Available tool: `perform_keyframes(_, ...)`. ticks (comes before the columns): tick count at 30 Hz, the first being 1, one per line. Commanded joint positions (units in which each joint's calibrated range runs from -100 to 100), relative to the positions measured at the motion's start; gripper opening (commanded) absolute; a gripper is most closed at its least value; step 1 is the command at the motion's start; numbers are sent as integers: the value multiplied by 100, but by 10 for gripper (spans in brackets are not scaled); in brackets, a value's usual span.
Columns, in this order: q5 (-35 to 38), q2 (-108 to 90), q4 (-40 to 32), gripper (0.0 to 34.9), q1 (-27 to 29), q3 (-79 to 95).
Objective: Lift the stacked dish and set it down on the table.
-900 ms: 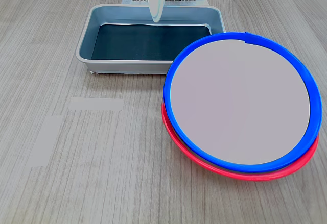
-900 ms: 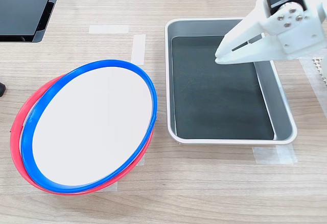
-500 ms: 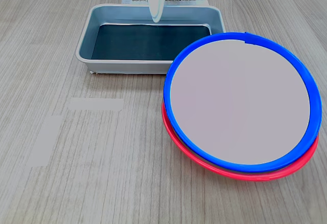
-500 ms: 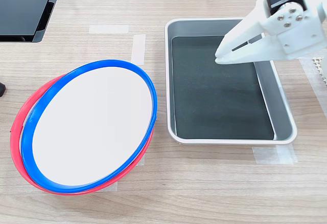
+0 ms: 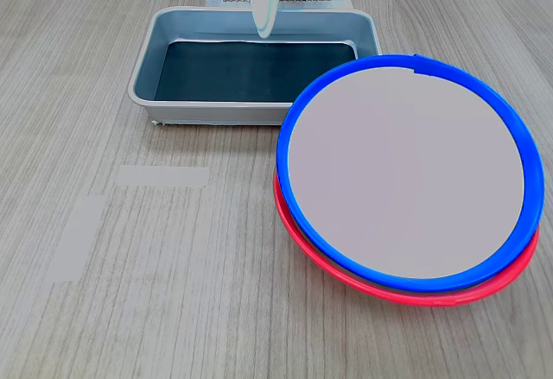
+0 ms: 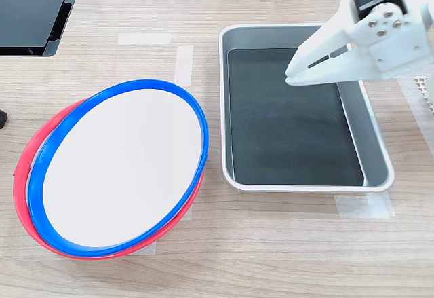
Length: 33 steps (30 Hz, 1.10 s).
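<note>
Item: large round shallow dish with pale inside and bright blue rim [image 6: 122, 169] [image 5: 406, 167]. It is sitting nested on a same-sized red-rimmed dish [image 6: 24, 196] [image 5: 389, 288], on the wood-grain table [image 6: 271, 257] [image 5: 173, 310].

Your white gripper [image 6: 290, 78] [image 5: 264, 30] is hanging over the grey metal tray with dark bottom [image 6: 376, 145] [image 5: 147, 68], well apart from the dish, with its jaws lying together and holding nothing.

Obscured: the first exterior view is cutting off your gripper above its tip; the red dish is showing only as a crescent.
</note>
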Motion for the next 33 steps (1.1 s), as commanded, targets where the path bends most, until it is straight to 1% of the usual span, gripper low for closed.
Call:
perform_keyframes(1, 15, -26, 28, 3, 20, 0)
perform_keyframes(11, 20, -26, 28, 3, 20, 0)
perform_keyframes(16, 332, -26, 28, 3, -488, 0)
perform_keyframes(18, 337, -26, 28, 3, -498, 0)
perform_keyframes(21, 391, 26, 85, 3, -658, -27)
perform_keyframes(24, 567, 503, 3, 5, -592, -482)
perform_keyframes(25, 611, 785, -14, 31, -582, -728)
perform_keyframes(26, 654, 1211, -80, 69, -582, -1047)
perform_keyframes(27, 684, 1638, -195, 90, -601, -1347)
perform_keyframes(28, 703, 2192, -303, 99, -639, -1757)
perform_keyframes(29, 723, 2797, -327, 115, -705, -2212)
perform_keyframes(30, 752, 3284, -311, 120, -780, -2622)
perform_keyframes(33, 806, 4657, -162, 168, -1053, -3851)
